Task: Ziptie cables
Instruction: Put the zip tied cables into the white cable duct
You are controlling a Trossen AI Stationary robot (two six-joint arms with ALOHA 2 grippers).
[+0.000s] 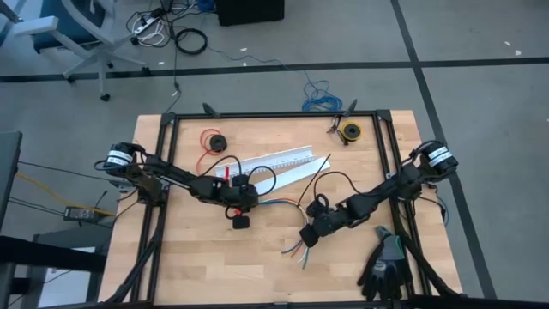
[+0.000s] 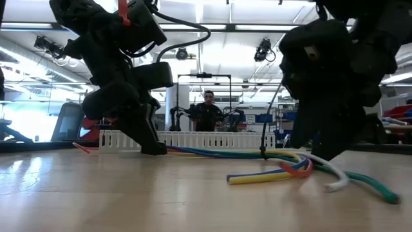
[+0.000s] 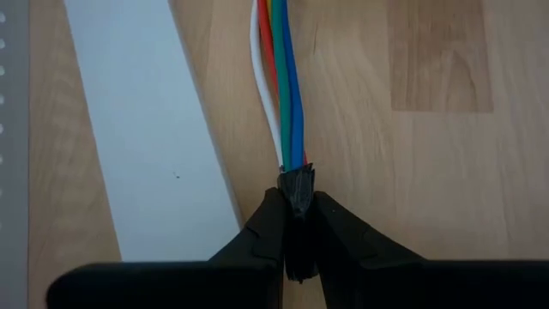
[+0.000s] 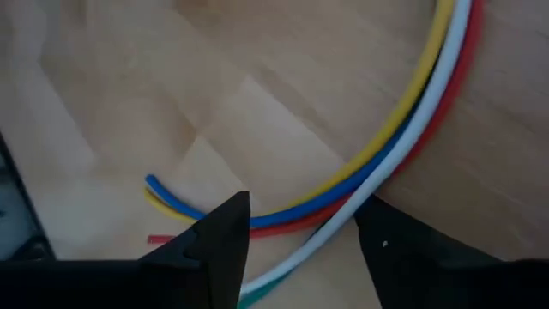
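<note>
The cables (image 1: 273, 203), a bundle of blue, green, red, white and yellow wires, lie curved on the wooden table; their loose ends (image 1: 296, 253) fan out toward the near edge. My left gripper (image 1: 249, 202) is shut on the bundle's other end. My right gripper (image 4: 304, 227) is open and low over the table. Its fingers stand on either side of the cables (image 4: 412, 129) near the loose ends, without touching them. I cannot make out the ziptie. My left gripper pinches the dark-wrapped end (image 3: 298, 184) of the cables between its two fingertips. The fingers slant down from the table's left and lie along the bundle. The cables (image 3: 283, 86) run straight away from the fingertips and rest on the table.
A white plastic channel (image 1: 283, 163) lies just beyond the cables, toward the far edge. A red wire on a black spool (image 1: 213, 140) sits far left, a yellow roll (image 1: 350, 131) far right, and dark gloves (image 1: 386, 266) near right. A person stands in the room beyond (image 2: 207, 109).
</note>
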